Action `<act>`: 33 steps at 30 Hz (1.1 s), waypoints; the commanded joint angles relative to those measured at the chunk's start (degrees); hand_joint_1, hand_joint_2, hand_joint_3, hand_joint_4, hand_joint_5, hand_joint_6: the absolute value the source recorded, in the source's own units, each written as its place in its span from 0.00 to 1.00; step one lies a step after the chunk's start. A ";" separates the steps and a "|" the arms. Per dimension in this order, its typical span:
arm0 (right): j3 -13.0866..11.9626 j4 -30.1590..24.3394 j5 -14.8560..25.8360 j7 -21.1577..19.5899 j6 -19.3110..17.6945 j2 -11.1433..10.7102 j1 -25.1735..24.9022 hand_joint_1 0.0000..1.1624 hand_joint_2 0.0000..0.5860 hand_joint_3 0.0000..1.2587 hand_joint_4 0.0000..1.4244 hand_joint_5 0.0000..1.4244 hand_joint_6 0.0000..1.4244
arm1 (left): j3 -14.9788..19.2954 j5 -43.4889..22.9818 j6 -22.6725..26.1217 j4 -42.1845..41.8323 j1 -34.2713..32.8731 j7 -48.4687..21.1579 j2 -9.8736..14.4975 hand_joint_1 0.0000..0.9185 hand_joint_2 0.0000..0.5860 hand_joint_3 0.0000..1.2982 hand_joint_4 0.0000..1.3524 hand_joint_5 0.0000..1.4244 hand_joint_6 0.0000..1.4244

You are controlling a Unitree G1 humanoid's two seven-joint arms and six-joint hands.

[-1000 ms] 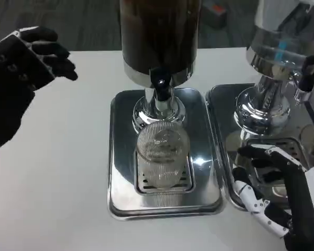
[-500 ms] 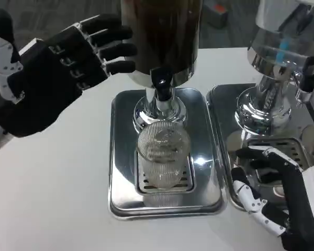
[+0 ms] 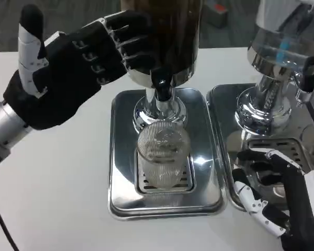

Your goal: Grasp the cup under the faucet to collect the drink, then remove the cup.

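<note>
A ribbed clear cup [image 3: 163, 157] is standing upright in the center of the frame, on the slotted grate of a steel drip tray [image 3: 123, 172], directly under the black-handled faucet [image 3: 160, 82] of a dark drink dispenser [image 3: 161, 36]. The left hand [image 3: 68, 68] is hovering in the upper left of the frame, above and to the left of the cup and well apart from it; its fingers are spread and reaching toward the dispenser's lower body, its thumb is pointing up, and it is holding nothing. The right hand [image 3: 282, 201] is resting at the lower right of the frame, over the edge of a second drip tray [image 3: 220, 99] beneath a second dispenser [image 3: 280, 57], to the right of the cup and not touching it. Its fingers are lying apart and gripping nothing. Everything is sitting on the white table [image 3: 52, 198].
</note>
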 commanded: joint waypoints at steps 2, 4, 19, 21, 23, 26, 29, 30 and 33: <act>0.11 0.53 0.31 -1.05 -0.17 0.46 0.62 0.49 0.60 0.40 0.27 0.31 0.40 | -0.66 3.04 -3.90 -1.49 -1.02 1.50 -2.27 0.00 0.10 0.21 0.11 0.12 0.14; 0.16 0.52 0.33 -1.16 -0.21 0.57 0.75 0.47 0.59 0.40 0.27 0.31 0.40 | -0.97 4.02 -5.13 -1.69 -0.93 1.83 -3.02 0.00 0.10 0.21 0.11 0.12 0.14; 0.35 0.42 0.26 -1.98 -0.30 0.89 1.49 0.39 0.60 0.40 0.27 0.30 0.39 | -5.06 10.48 -11.22 6.94 -3.18 -0.32 -4.91 0.00 0.12 0.19 0.08 0.09 0.10; 0.33 0.39 0.27 -2.01 -0.32 0.85 1.54 0.38 0.61 0.40 0.27 0.30 0.39 | -5.12 10.93 -11.69 8.17 -3.53 -0.53 -5.11 0.00 0.12 0.19 0.08 0.09 0.10; 0.38 0.33 0.21 -2.07 -0.35 0.84 1.63 0.36 0.60 0.40 0.26 0.30 0.39 | -5.12 11.34 -12.23 9.41 -3.90 -0.44 -5.24 0.00 0.12 0.19 0.08 0.09 0.10; 0.44 0.20 0.18 -2.06 -0.37 0.84 1.72 0.36 0.59 0.40 0.26 0.30 0.39 | -5.15 11.60 -12.66 10.74 -4.29 -0.44 -5.32 0.00 0.13 0.18 0.08 0.09 0.10; 0.46 0.14 0.22 -2.00 -0.31 0.87 1.71 0.34 0.60 0.40 0.26 0.30 0.38 | -5.40 12.18 -13.17 11.96 -4.50 -0.66 -5.34 0.00 0.13 0.18 0.08 0.09 0.10; 0.45 0.13 0.29 -1.96 -0.29 0.89 1.71 0.34 0.60 0.40 0.26 0.30 0.38 | -5.46 12.45 -13.43 12.25 -4.53 -0.81 -5.37 0.00 0.13 0.18 0.08 0.09 0.10; 0.43 0.16 0.44 -1.90 -0.23 0.93 1.77 0.34 0.60 0.40 0.26 0.30 0.38 | -5.76 13.27 -14.56 12.88 -4.45 -1.18 -5.45 0.00 0.13 0.18 0.08 0.09 0.10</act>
